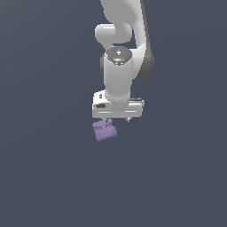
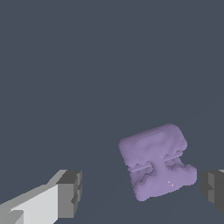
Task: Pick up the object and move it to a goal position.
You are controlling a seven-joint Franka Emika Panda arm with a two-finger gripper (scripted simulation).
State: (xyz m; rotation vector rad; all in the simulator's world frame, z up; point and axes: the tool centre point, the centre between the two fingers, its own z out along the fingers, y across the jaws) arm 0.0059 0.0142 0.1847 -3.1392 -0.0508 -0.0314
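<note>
Pale-purple object (image 1: 104,131) lies on the plain dark-grey floor (image 1: 48,177), nothing around it, just below the gripper's exterior-view left end. White gripper (image 2: 140,192) points straight down over it, jaws spread wide, object between the fingers (image 2: 70,193), nearer one, untouched. Arm (image 1: 119,73) rises vertically behind.

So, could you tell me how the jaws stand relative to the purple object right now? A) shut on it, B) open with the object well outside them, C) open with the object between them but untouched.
C: in the wrist view the purple object lies between the spread fingers, with gaps on both sides.
</note>
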